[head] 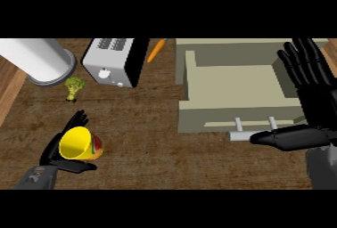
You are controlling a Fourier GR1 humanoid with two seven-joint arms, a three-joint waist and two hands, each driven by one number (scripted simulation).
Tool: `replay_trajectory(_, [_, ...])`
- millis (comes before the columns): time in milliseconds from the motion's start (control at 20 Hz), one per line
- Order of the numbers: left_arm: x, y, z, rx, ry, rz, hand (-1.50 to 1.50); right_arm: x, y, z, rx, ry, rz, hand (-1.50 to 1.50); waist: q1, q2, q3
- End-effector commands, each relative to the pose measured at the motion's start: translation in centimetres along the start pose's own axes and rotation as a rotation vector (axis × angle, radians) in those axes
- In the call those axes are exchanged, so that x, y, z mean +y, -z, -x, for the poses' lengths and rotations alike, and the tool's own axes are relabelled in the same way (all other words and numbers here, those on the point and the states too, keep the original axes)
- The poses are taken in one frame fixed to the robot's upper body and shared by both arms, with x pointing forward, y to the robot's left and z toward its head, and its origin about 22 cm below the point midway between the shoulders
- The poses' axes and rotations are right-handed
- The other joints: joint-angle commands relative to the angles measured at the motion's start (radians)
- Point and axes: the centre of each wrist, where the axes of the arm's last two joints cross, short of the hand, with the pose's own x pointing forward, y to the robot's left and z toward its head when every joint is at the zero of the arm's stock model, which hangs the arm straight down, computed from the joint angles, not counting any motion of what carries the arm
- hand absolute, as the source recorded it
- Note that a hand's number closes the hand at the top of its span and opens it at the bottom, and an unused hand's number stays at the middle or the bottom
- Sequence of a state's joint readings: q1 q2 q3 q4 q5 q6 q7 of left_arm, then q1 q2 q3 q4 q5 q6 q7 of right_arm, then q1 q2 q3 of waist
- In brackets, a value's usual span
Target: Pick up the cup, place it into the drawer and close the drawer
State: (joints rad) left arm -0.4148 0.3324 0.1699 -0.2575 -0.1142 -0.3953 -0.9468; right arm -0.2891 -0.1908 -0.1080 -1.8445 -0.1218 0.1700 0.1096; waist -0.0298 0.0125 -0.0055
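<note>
A yellow cup (81,143) with a red and green patch on its side sits at the lower left of the wooden counter. My left hand (60,150) is open at its left side, fingers behind and thumb in front. The beige drawer (233,84) stands open at the right, its inside showing nothing, with a grey handle (247,133) at its front. My right hand (309,84) is open, fingers straight up along the drawer's right side, and its thumb (284,137) lies across the handle's right end.
A silver toaster (115,61) stands at the back, with an orange carrot (155,50) beside it. A white cylinder (39,60) is at the back left. A small broccoli floret (74,87) lies behind the cup.
</note>
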Motion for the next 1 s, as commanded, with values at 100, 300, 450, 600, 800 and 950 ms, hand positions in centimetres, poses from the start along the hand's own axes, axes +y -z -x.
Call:
replay_trajectory(100, [0.5,-0.1,-0.1,-0.121,-0.125,0.083,-1.50,-0.3,0.0,-0.2,0.000,-0.011,-0.012,-1.50,-0.003,0.002,-0.001])
replay_trajectory(300, [-1.0,0.7,0.3,-0.111,-0.214,0.142,-1.50,0.0,0.1,0.5,0.012,-0.011,-0.016,-1.50,0.006,0.003,0.000])
replay_trajectory(450, [-3.1,2.0,0.5,-0.130,-0.275,0.188,1.50,-0.7,0.2,-0.1,0.012,-0.019,-0.010,-1.50,0.000,0.002,-0.001])
replay_trajectory(600, [-3.0,3.5,-0.7,-0.284,-0.157,0.132,1.50,-1.2,0.7,-0.3,0.014,-0.017,0.008,-1.50,0.008,0.000,0.000])
replay_trajectory(800, [-3.7,4.3,-1.0,-0.377,0.038,0.028,1.50,-1.5,0.4,-0.3,0.012,-0.015,0.009,-1.50,0.004,-0.002,0.001])
replay_trajectory(950, [-4.1,3.1,0.0,-0.422,-0.110,-0.004,1.50,-1.3,0.4,-0.9,0.030,-0.031,-0.007,-1.50,0.006,-0.004,0.001])
